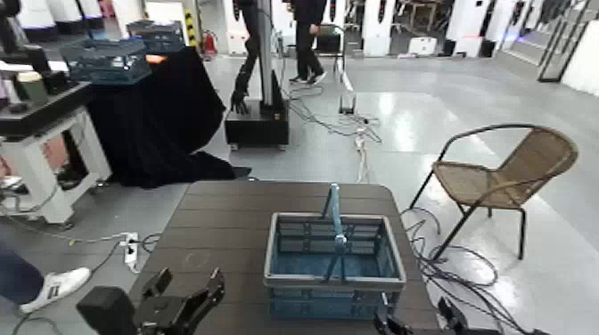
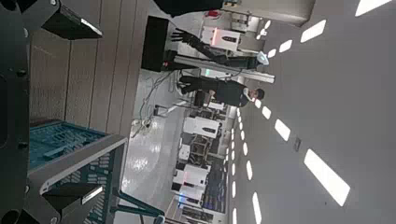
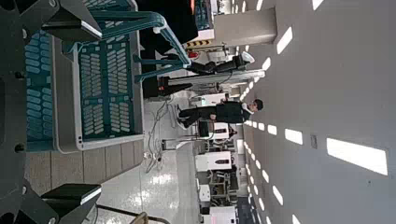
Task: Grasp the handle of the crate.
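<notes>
Right of the table [image 1: 214, 223], a wicker chair [image 1: 508, 169] stands.

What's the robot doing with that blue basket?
Its two grippers, left and right, are open near the crate on the table. Nothing is being held. The handle stands up over the crate, and neither gripper has grabbed it.
</notes>
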`<state>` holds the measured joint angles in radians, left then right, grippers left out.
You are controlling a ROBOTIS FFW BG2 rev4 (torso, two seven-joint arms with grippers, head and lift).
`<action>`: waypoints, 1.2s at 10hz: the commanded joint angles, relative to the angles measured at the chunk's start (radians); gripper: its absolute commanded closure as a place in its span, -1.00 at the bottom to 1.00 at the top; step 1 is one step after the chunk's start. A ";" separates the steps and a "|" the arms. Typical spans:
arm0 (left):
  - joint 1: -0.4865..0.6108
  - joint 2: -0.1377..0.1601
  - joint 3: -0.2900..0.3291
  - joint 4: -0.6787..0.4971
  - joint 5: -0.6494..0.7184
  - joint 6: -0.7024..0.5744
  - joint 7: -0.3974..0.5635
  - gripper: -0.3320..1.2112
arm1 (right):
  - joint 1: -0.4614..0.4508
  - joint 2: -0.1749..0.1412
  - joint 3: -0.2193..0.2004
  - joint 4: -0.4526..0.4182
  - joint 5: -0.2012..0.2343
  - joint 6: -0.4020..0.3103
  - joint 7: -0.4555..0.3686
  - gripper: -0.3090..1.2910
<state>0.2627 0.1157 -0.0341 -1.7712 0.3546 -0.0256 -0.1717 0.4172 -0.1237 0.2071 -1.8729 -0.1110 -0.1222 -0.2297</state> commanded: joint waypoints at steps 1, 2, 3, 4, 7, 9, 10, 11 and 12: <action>-0.071 0.027 -0.012 -0.002 0.142 0.151 -0.017 -0.40 | -0.001 0.001 0.002 0.000 -0.001 0.004 0.000 -0.42; -0.114 0.051 -0.024 0.001 0.185 0.219 -0.028 -0.40 | -0.003 0.001 0.002 0.000 -0.001 0.009 0.000 -0.42; -0.161 0.079 -0.044 0.016 0.234 0.266 -0.049 -0.40 | -0.006 0.001 0.005 0.000 -0.001 0.009 0.001 -0.42; -0.211 0.093 -0.059 0.055 0.294 0.292 -0.077 -0.41 | -0.006 0.001 0.006 0.000 -0.001 0.012 0.001 -0.42; -0.342 0.130 -0.116 0.159 0.501 0.365 -0.091 -0.41 | -0.012 -0.002 0.011 0.000 -0.006 0.018 0.001 -0.42; -0.425 0.153 -0.139 0.220 0.627 0.464 -0.109 -0.41 | -0.015 -0.002 0.012 0.001 -0.006 0.018 0.001 -0.42; -0.467 0.159 -0.153 0.263 0.667 0.498 -0.124 -0.41 | -0.017 -0.002 0.012 0.001 -0.006 0.018 0.001 -0.42; -0.511 0.167 -0.168 0.305 0.685 0.544 -0.129 -0.41 | -0.020 -0.004 0.014 0.005 -0.006 0.018 0.001 -0.42; -0.556 0.176 -0.201 0.360 0.722 0.550 -0.152 -0.41 | -0.023 -0.004 0.017 0.006 -0.007 0.018 0.001 -0.42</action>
<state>-0.2695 0.2870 -0.2190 -1.4401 1.0577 0.5177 -0.3222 0.3962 -0.1273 0.2222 -1.8682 -0.1178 -0.1043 -0.2282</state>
